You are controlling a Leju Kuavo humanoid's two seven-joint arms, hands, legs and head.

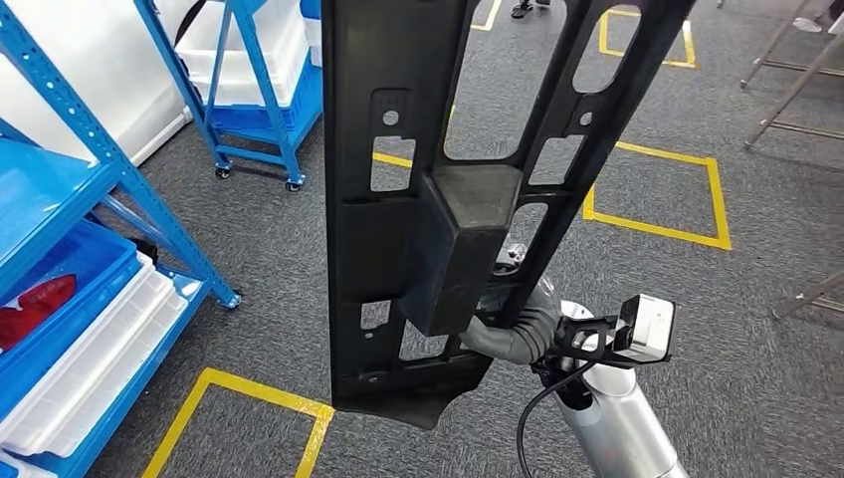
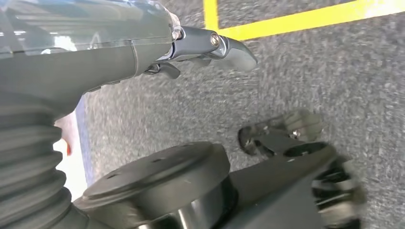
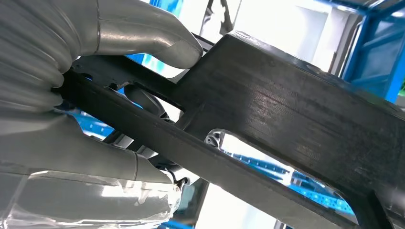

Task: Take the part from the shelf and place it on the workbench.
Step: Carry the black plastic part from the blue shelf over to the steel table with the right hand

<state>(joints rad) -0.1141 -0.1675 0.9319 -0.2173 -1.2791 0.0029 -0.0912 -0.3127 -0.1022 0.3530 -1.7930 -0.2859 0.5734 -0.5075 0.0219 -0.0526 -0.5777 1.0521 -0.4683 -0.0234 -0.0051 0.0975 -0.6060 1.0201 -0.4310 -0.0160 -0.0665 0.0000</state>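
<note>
A long black plastic part [image 1: 398, 199] with cut-out slots and a boxy block at its middle stands upright in front of me, above the carpet. My right hand [image 1: 513, 334] grips it from behind at its lower half, mostly hidden by the part. In the right wrist view the grey thumb [image 3: 157, 43] and fingers [image 3: 105, 157] clamp a rib of the part [image 3: 296, 114]. My left hand [image 2: 157, 52] hangs over the grey floor, thumb out, holding nothing.
A blue shelf [image 1: 60, 179] stands at the left with white trays [image 1: 100, 368] and a blue bin holding a red item [image 1: 35, 304]. A blue wheeled rack [image 1: 259, 90] is behind. Yellow tape boxes [image 1: 662, 229] mark the carpet. Metal legs [image 1: 786, 90] stand far right.
</note>
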